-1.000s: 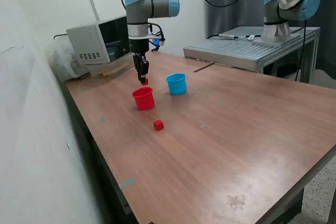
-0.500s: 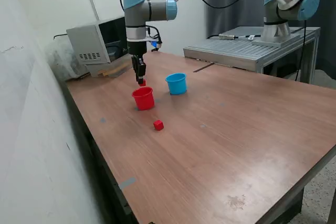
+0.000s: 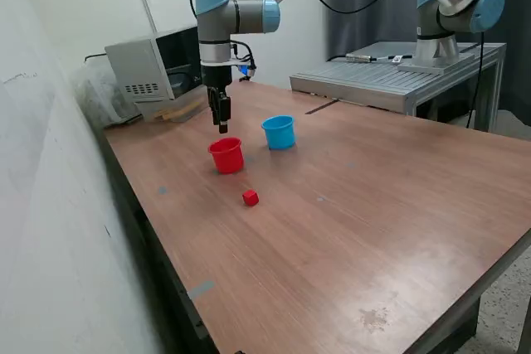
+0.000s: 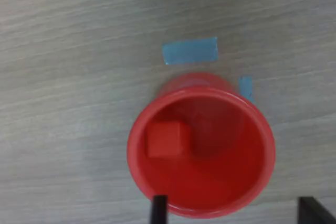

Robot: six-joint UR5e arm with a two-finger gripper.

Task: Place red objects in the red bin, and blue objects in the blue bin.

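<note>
- Against the wall at the exterior view's left, a grey box-like appliance [image 3: 156,65] stands at the far edge of the wooden table [image 3: 348,230], well clear of the work.
- The gripper [image 3: 221,128] hangs directly above the red cup [image 3: 226,156], fingers pointing down. Nothing shows between the tips, and in the wrist view the two fingertips [image 4: 159,208] stand well apart with only the cup between them, so the tool reads as parted and empty.
- Judged from that, the step in hand is the release into the red cup. To finish it well, the arm should lift straight up, clear of the rolled rim, before swinging anywhere, so the light cup is not clipped or tipped.
- A second red cube [image 3: 250,197] lies on the table just in front of the red cup; it is likely the next pick, calling for a descent centred on the cube.
- To the exterior view's right of the red cup stands the blue cup [image 3: 280,132], near but apart. No dark blue cubes can be made out on the table; what the blue cup holds is hidden.
- Only the wrist view looks down into the red cup [image 4: 201,145]: a red cube [image 4: 167,140] rests inside on the floor against the wall. It also shows strips of blue tape [image 4: 190,52] on the table by the cup, which the exterior view does not resolve.
</note>
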